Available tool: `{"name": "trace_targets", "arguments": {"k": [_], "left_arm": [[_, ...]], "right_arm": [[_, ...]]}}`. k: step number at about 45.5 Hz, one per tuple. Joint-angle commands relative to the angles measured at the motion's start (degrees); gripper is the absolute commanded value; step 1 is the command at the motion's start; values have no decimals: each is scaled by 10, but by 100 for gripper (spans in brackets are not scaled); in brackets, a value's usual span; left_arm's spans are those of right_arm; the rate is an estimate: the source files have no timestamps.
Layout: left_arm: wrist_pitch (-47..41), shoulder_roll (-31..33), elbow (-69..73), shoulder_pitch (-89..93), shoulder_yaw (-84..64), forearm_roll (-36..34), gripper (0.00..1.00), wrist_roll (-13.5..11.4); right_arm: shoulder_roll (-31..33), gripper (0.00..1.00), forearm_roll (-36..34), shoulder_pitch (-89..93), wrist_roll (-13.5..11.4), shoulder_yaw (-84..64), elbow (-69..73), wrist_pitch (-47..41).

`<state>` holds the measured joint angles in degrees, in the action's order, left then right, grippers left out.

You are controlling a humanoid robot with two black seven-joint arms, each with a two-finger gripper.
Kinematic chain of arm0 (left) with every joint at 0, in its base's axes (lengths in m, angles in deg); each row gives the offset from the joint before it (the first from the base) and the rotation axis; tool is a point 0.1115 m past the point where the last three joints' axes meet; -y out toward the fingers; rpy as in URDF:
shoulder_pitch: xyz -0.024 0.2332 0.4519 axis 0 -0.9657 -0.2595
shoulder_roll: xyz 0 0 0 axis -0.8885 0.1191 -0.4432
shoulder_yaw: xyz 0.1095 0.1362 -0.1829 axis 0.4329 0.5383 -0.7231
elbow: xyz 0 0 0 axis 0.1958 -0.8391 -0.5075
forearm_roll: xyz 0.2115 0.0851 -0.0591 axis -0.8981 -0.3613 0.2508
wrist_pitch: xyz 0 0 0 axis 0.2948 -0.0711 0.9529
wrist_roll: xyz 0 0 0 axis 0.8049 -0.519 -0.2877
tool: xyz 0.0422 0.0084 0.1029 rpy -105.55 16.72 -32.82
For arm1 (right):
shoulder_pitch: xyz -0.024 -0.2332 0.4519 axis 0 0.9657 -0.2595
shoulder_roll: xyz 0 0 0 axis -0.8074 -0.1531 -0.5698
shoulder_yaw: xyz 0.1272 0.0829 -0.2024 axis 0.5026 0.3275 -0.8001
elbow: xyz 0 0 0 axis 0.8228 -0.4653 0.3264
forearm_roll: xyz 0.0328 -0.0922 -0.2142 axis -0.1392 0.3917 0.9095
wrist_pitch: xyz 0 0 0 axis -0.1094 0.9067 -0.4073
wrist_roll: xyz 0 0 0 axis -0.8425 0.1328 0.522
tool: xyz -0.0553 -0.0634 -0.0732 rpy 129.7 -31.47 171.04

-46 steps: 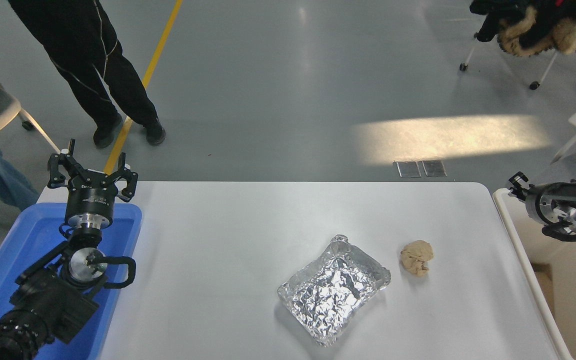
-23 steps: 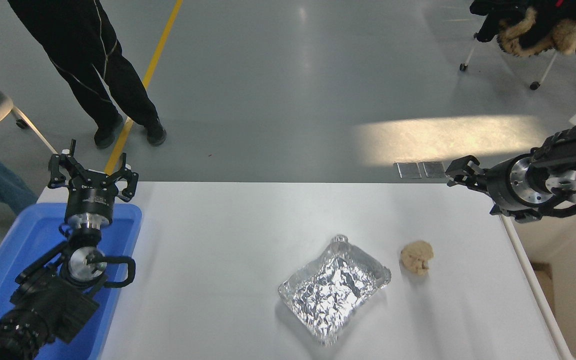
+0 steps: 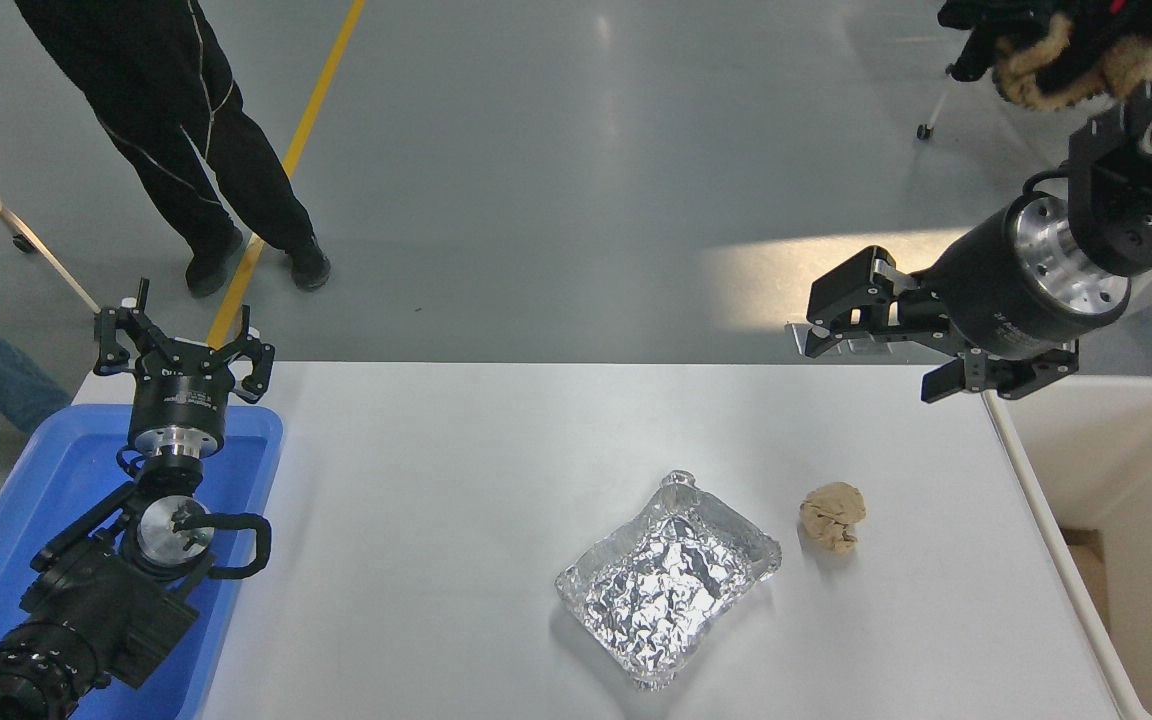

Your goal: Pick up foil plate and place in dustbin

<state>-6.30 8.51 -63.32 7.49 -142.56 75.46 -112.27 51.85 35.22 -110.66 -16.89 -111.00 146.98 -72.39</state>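
You've got a white table [image 3: 456, 520] with a matte top and rounded far corners, on a grey glossy floor [image 3: 556, 180]; one yellow line [image 3: 286, 170] runs across that floor at top left, a sunlit patch sits at upper right, and two small metal floor plates [image 3: 798, 338] lie just past the table's far edge. One foil plate [image 3: 668, 580] lies flat on the table, right of centre toward the near edge, turned at an angle, with nothing touching it. One tan lump [image 3: 833, 515] sits just beside its far right corner, apart from it. One dustbin [image 3: 1116, 520], cream, stands off the table's right edge, rim against the table side, only partly in view. One blue tray [image 3: 6, 520] is at the table's left end. Left gripper [image 3: 183, 345] is parked over the tray's far edge, fingers spread, holding nothing. Right gripper [image 3: 881, 335] comes in from the upper right, above the far right corner of the table, jaws wide apart and empty, well away from the plate. There is small print on both gripper bodies, too small for you to read. One person [image 3: 186, 130] in black stands beyond the table at top left; part of a second one shows at the left edge. A chair with a fur-trimmed dark coat [image 3: 1046, 50] is at top right.
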Motion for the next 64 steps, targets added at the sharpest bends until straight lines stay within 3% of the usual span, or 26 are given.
{"name": "trace_targets", "arguments": {"k": [1, 20, 38, 46, 64], "left_arm": [[0, 0, 0, 0, 0, 0, 99, 0], [0, 0, 0, 0, 0, 0, 99, 0], [0, 0, 0, 0, 0, 0, 99, 0], [0, 0, 0, 0, 0, 0, 99, 0], [0, 0, 0, 0, 0, 0, 99, 0]], "right_arm": [[-7, 99, -1, -40, 0, -2, 10, -40], [-23, 98, 14, 209, -1, -1, -38, 176], [-52, 98, 0, 412, -4, 46, -42, 275], [-69, 98, -61, 466, -6, 73, -54, 307], [-115, 98, -131, 574, -6, 157, -120, 362]]}}
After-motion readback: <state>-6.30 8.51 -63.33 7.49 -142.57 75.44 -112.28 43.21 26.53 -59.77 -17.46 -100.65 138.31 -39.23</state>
